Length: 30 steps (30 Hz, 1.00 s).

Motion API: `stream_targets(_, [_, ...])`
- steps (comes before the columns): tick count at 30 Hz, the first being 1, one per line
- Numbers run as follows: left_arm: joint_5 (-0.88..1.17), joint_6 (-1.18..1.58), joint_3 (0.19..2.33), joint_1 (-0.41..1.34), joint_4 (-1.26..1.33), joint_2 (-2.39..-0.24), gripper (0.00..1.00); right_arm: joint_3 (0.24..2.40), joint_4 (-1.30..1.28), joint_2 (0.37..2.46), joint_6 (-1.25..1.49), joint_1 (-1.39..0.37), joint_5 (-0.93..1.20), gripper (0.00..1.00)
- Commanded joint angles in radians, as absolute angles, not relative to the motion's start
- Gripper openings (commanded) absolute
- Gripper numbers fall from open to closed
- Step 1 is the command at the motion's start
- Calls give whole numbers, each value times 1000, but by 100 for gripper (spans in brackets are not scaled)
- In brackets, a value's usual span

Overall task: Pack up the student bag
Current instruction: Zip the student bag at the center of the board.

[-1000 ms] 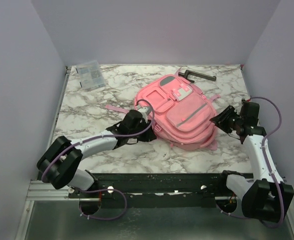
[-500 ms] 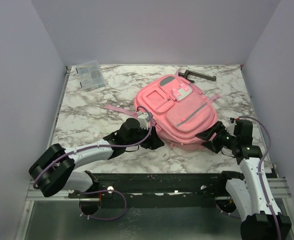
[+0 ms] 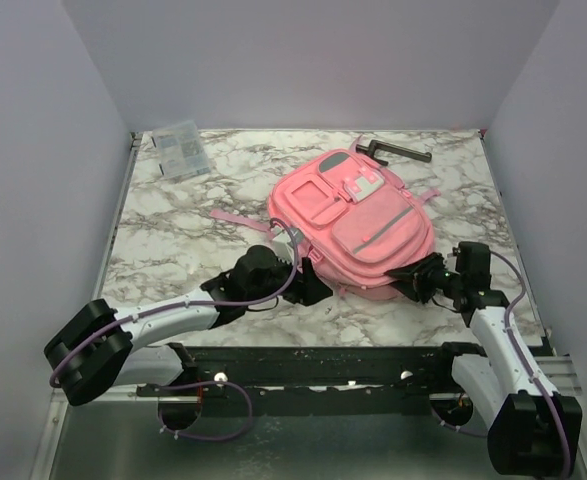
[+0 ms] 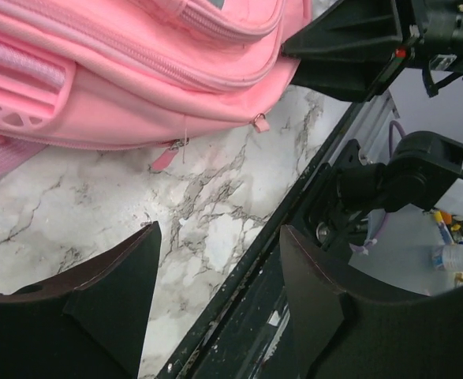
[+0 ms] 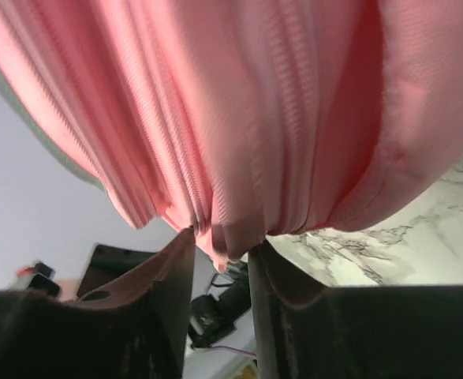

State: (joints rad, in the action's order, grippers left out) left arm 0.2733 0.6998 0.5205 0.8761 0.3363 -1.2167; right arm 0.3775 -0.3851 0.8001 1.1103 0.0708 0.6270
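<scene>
The student bag (image 3: 358, 215) lies flat, pockets up, on the marble table (image 3: 173, 230). Its long axis runs diagonally, from far left to near right. At its near right corner, the right gripper (image 5: 222, 243) pinches a fold of soft ribbed pink fabric between narrow-set fingers. Just off its near left edge, the left gripper (image 4: 217, 229) gapes empty, facing the zip pulls (image 4: 259, 122). Beyond the bag lies a dark tool (image 3: 398, 150), and a clear packet (image 3: 179, 150) sits well off to its left.

The soft pink student bag (image 3: 358, 222) lies flat, grey-trimmed front pockets facing up.
</scene>
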Motion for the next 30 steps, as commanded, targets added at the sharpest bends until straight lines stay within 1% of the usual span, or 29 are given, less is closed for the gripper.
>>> stream_targets(1, [129, 694, 497, 933, 353, -1203, 63, 359, -256, 822, 1237, 64, 567, 18])
stream_targets(2, [114, 682, 504, 946, 353, -1215, 64, 360, -249, 818, 1255, 64, 562, 4])
stream_targets(3, [104, 676, 515, 953, 354, -1234, 64, 365, -255, 813, 1277, 64, 558, 1])
stream_targets(6, [95, 665, 555, 965, 354, -1295, 64, 444, -389, 814, 1294, 64, 487, 1])
stream_targets(9, [70, 646, 605, 980, 354, -1369, 64, 542, -494, 837, 1267, 64, 464, 1])
stream_targets(14, [63, 607, 686, 1002, 360, -1489, 63, 552, -460, 833, 1310, 63, 515, 1])
stream_targets(21, [55, 588, 769, 1009, 365, -1567, 63, 555, -445, 830, 1325, 64, 535, 0])
stream_targets(23, [36, 584, 785, 1015, 366, -1597, 61, 555, -431, 836, 1335, 64, 542, 1])
stream_targets(25, [-5, 595, 778, 1022, 377, -1611, 56, 558, -421, 842, 1341, 63, 547, 0])
stream_targets(27, [-58, 584, 742, 1039, 456, -1615, 51, 561, -412, 845, 1346, 63, 552, 1])
stream_targets(30, [-104, 581, 720, 1058, 544, -1629, 49, 566, -409, 842, 1351, 64, 558, 1])
